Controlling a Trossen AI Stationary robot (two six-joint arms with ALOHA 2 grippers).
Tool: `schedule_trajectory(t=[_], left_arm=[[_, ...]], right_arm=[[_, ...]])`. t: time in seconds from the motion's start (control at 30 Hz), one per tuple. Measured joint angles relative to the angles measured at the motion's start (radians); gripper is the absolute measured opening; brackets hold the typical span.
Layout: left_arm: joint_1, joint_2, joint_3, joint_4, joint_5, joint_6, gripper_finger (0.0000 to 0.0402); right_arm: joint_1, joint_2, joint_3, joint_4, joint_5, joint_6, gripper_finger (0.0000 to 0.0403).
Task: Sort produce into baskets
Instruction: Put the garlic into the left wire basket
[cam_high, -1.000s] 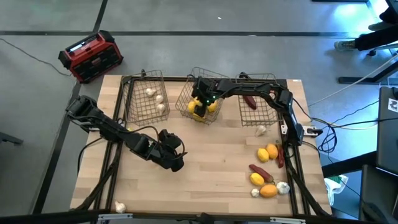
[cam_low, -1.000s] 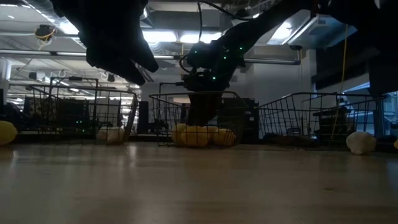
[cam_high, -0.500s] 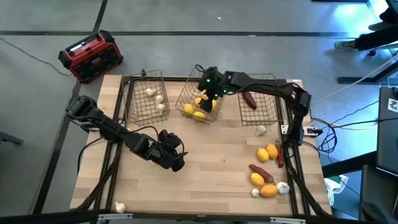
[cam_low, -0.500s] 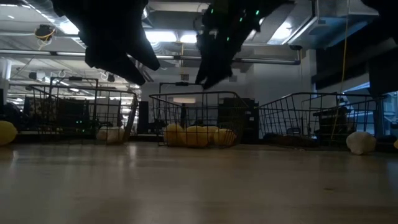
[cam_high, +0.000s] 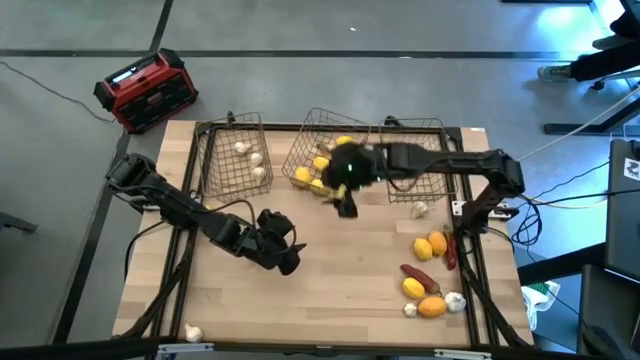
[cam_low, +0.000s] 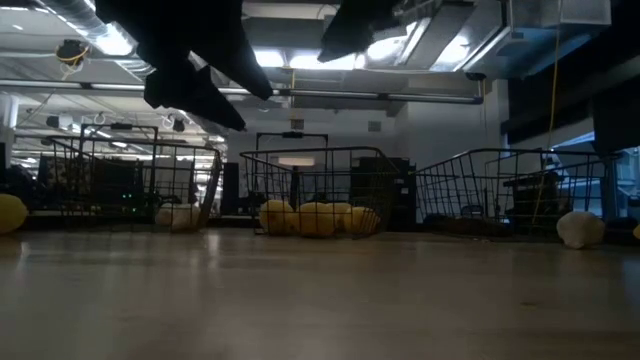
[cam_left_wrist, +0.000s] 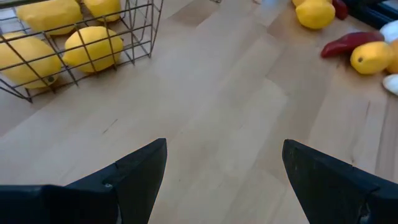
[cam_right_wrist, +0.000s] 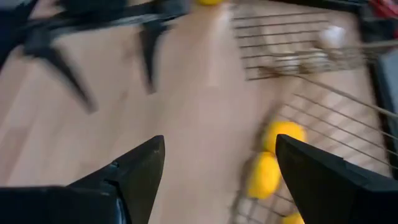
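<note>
Yellow lemons already fill the middle wire basket, white bulbs lie in the left basket, and a dark red piece seems to lie in the right basket, though the arm covers most of it in the high view. The unsorted produce sits well apart near the table's right front corner: two more lemons, two orange pieces, two red pepper-like pieces and small white bulbs. One stray bulb rests just in front of the right basket, another at the left front corner.

The right claw is just in front of the middle basket, its fingers spread wide with nothing between them. The step in hand looks like the trip to fetch the next piece. It would do well to stay clear of the basket rim, travel over bare table to the cluster, and choose an outlying piece, since the pieces there lie touching and a careless descent could scatter them. Straddling one piece squarely before closing should keep a round fruit from rolling away.

The left claw waits low over the table's middle, fingers fully apart and empty; it is well placed for the stray corner bulb.
</note>
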Motion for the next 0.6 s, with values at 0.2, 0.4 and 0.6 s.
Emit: schedule_trajectory(t=[0.2, 0.4, 0.6], left_arm=[[-0.001, -0.006, 0.024, -0.01, 0.006, -0.004, 0.0316], [-0.015, -0.006, 0.092, -0.035, 0.015, 0.089, 0.0316], [-0.038, -0.006, 0.199, -0.12, 0.082, 0.101, 0.0313]], right_arm=[[0.137, -0.001, -0.013, -0.044, 0.057, -0.008, 0.0303], [0.247, 0.0, -0.077, -0.057, 0.217, -0.021, 0.0303], [0.306, 0.0, -0.12, -0.087, 0.291, -0.022, 0.0303]])
